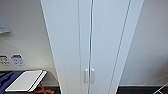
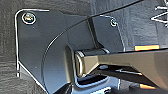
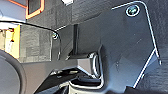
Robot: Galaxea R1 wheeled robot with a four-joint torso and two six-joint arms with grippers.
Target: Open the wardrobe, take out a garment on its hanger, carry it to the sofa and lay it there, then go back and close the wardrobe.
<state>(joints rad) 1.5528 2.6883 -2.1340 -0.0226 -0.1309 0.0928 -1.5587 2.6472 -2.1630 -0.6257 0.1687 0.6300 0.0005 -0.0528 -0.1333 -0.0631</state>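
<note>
1. From my seat I cannot tell how either gripper stands: both wrist cameras give me the robot's own dark plate and jointed bar, and no fingers I can make out.
2. Behind that hardware in the left wrist view lies dark grey carpet (image 2: 7, 82).
3. The right wrist view has the same carpet, with an orange-edged object (image 3: 35, 8) in the upper left corner of the frame; I cannot tell what it is.
4. In the head view the wardrobe (image 1: 75, 37) stands dead centre, running from the top edge to the bottom edge of the frame.
5. Its two white doors are shut, meeting at a thin seam just right of centre.
6. The two small white handles (image 1: 89, 75) sit side by side at that seam, low in the frame.
7. A pale wall (image 1: 27, 37) lies on both sides of the wardrobe.
8. In the lower left corner a white flat panel (image 1: 25, 80) rests tilted, with blue fabric (image 1: 7, 77) beside it.
</note>
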